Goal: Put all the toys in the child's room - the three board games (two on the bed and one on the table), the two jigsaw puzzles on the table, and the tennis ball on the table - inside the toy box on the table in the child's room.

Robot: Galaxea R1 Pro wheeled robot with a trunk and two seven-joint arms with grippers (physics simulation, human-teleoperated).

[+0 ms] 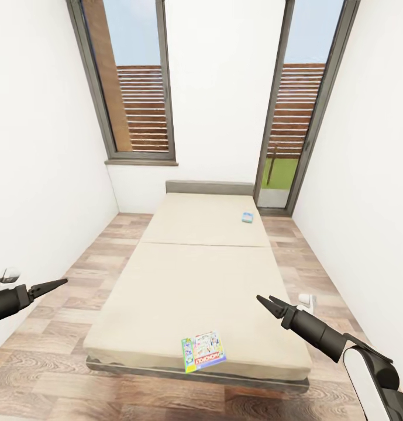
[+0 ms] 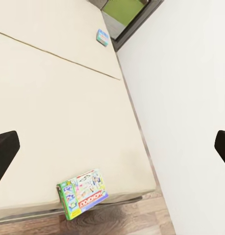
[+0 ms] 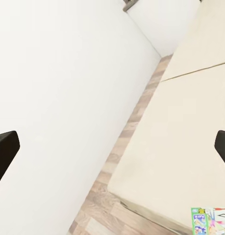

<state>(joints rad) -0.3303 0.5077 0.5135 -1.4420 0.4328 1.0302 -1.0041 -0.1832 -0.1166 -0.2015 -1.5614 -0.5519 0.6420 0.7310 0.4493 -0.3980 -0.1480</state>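
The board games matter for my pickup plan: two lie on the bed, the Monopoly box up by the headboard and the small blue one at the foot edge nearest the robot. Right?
Swapped. In the head view the Monopoly box lies at the foot edge of the bed nearest the robot, and the small blue box is up towards the headboard. Both are on the bed.

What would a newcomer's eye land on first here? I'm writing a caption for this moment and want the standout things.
The big cream bed running down the middle of the narrow room, with a bright Monopoly board game at its near edge. A smaller blue game box lies far up the mattress, near the right-hand window. Both claws hang empty at the bed's sides, left claw and right claw.
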